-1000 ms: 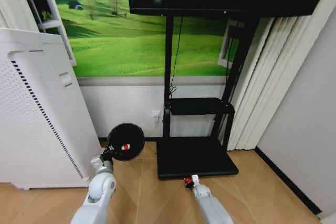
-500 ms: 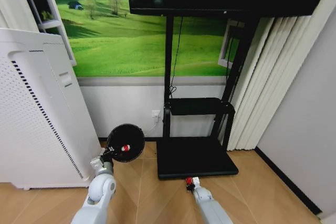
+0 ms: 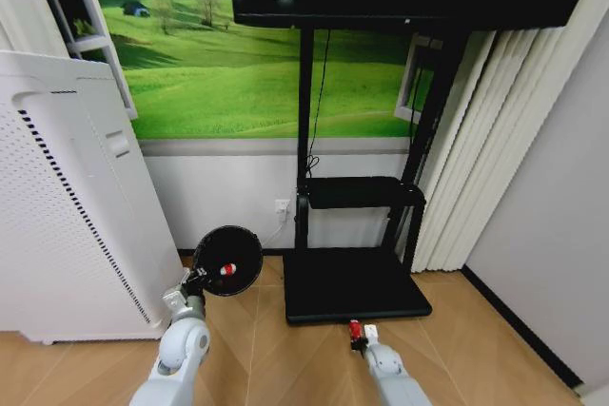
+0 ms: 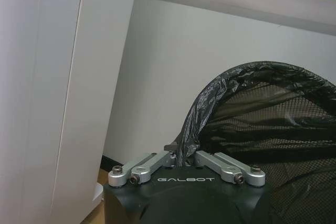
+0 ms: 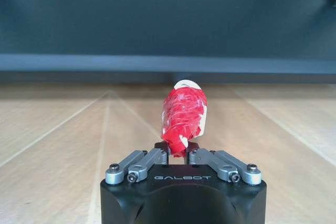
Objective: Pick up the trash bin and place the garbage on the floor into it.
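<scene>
Your left hand (image 4: 181,157) is closed on the rim of the trash bin (image 3: 228,260), pinching the crinkled black liner that folds over its edge; the bin is held off the floor (image 3: 276,349), tipped so that its round mouth faces you, just beside the tall white appliance (image 3: 67,197) with its perforated side. The bin's wall is fine black mesh, and a small red-and-white wrapper (image 3: 226,268) lies inside it. Your right hand (image 5: 178,153) is closed on a second red-and-white wrapper (image 5: 184,117), a crumpled, glossy piece that stands up out of the fingers (image 5: 202,157); in the head view this hand sits low over the pale wooden floor, near the front edge of the flat black TV stand base (image 3: 357,284) and well apart from the bin. Both hands have short silver linkage fingers on a black housing, and each housing bears the word "GALBOT" in light letters.
</scene>
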Available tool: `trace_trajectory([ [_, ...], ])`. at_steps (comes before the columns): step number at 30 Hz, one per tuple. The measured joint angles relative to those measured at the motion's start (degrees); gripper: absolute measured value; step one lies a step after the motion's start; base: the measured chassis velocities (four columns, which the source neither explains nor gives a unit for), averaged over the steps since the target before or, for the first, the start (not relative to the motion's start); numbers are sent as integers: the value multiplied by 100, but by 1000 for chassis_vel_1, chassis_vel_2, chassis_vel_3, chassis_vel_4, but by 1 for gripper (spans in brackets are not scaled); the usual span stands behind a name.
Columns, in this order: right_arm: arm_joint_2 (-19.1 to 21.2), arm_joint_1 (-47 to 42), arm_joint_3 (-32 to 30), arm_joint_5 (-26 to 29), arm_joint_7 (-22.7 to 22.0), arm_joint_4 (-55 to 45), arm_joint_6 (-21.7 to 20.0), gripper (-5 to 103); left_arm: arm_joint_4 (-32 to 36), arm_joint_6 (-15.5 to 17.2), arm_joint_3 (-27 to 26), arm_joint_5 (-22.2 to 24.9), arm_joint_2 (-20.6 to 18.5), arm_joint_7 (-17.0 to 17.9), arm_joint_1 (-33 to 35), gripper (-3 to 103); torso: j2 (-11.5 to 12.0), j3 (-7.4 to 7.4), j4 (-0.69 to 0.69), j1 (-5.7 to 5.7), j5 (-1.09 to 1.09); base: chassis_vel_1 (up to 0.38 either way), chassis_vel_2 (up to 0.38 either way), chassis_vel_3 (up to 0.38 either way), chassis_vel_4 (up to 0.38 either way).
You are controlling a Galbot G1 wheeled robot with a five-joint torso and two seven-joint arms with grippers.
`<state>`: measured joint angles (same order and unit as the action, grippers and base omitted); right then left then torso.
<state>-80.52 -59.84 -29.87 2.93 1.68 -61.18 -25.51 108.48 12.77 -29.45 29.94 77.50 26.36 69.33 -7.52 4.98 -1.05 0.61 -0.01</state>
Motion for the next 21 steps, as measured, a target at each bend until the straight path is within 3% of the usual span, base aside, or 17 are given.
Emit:
trace_trajectory([
  [15, 192, -601, -549, -89, 357, -723, 106, 13, 56, 31, 96, -43, 30, 4, 66, 2, 0, 0, 0, 0, 2, 0, 0, 0, 0],
  [21, 213, -937, -865, 335, 352, -1685, 231, 13, -62, 75, 282, -189, 9, -45, 36, 2, 0, -1, 0, 0, -1, 0, 0, 0, 0],
])
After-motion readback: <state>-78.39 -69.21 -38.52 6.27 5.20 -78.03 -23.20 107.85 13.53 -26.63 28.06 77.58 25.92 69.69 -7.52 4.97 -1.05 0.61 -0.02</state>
